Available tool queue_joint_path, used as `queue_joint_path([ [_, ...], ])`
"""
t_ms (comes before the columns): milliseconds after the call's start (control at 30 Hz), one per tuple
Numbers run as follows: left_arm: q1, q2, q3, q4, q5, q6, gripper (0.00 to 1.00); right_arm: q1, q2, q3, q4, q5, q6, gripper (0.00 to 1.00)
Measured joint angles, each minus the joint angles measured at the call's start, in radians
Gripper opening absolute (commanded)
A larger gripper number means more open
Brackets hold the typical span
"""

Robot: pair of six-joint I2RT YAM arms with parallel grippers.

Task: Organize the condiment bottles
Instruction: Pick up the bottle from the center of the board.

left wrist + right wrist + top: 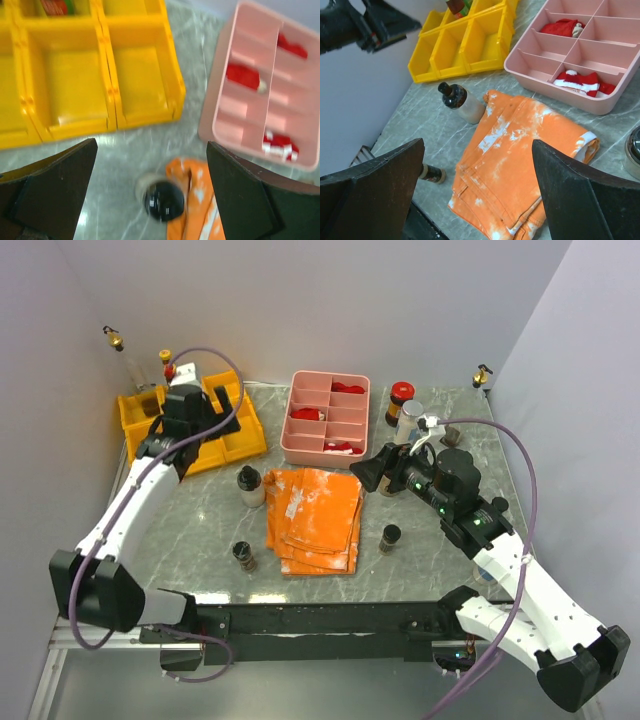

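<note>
Glass, so stiff, slick & breakable, prob. light: black-capped bottle (249, 485) stands upright on table (200, 530) just left of orange cloth (315, 515), left gripper (151, 146) above it wide & empty, right gripper (477, 145) likewise, so I'd pinch the body below the cap.

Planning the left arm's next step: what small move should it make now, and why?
Probably lower the open left gripper over the black-capped bottle beside the orange cloth: its wrist view shows that bottle below, centred between its empty fingers, close to the yellow bins.
</note>
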Motion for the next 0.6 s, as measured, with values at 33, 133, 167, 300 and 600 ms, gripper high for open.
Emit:
queue_joint_path([
  [33,-0.007,-0.022,-0.021,-0.02,0.022,-0.006,0.96,0.0,0.0,0.0,0.0,-0.001,0.0,0.96],
  [133,-0.037,-0.069,-0.075,-0.064,0.042,-0.009,0.97,0.0,0.002,0.0,0.0,0.0,0.0,0.96],
  [167,-0.054,-0.085,-0.099,-0.077,0.041,-0.007,0.97,0.0,0.002,0.0,0.0,0.0,0.0,0.96],
  [300,-0.116,-0.111,-0.186,-0.082,0.047,0.01,0.99,0.0,0.002,-0.002,0.002,0.001,0.0,0.95],
  [600,-0.196,0.063,-0.153,-0.142,0.06,0.037,0.93,0.0,0.005,-0.003,0.003,0.0,0.0,0.95],
])
